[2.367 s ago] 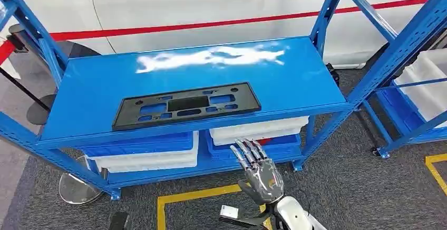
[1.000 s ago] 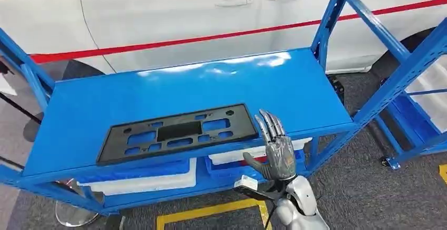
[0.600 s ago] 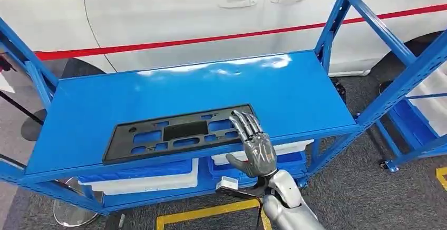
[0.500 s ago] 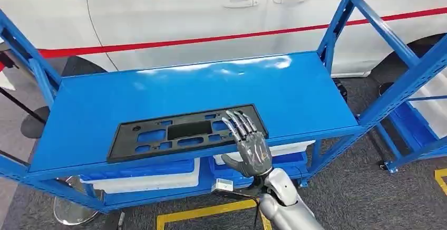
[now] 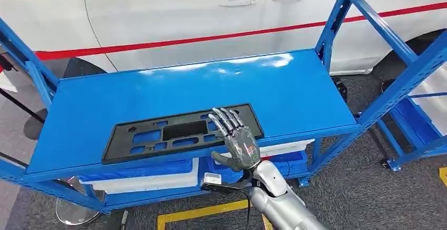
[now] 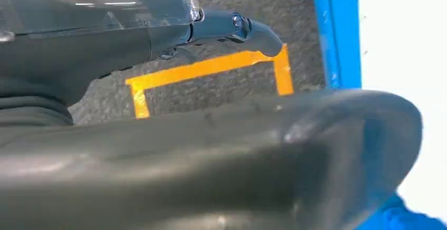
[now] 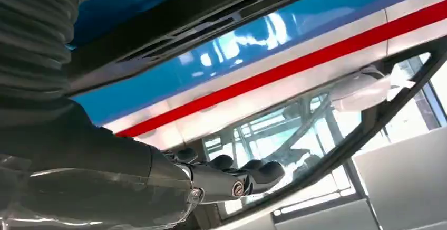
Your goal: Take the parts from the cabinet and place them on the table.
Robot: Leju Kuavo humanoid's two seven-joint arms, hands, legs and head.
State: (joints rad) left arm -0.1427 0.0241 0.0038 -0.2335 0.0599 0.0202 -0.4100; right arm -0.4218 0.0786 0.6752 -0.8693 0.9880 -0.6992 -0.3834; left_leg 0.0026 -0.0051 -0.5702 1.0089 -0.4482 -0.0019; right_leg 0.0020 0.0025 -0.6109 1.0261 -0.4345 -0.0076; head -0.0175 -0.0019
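A white car with a red stripe [image 5: 211, 37] fills the upper frame behind a blue steel rack [image 5: 295, 90] standing on grey carpet marked with yellow tape. The black plastic plate frame [image 5: 158, 132] lies flat at centre frame, near the shelf's front edge. The right hand [image 5: 237, 140] hovers over the frame's right end, fingers spread apart and holding nothing. The left hand [image 6: 211, 156] shows close and blurred in its wrist view; its finger state cannot be told. The part appears light, thin and somewhat flexible, with open cut-outs; gripping the right end rim or through a cut-out looks soundest.
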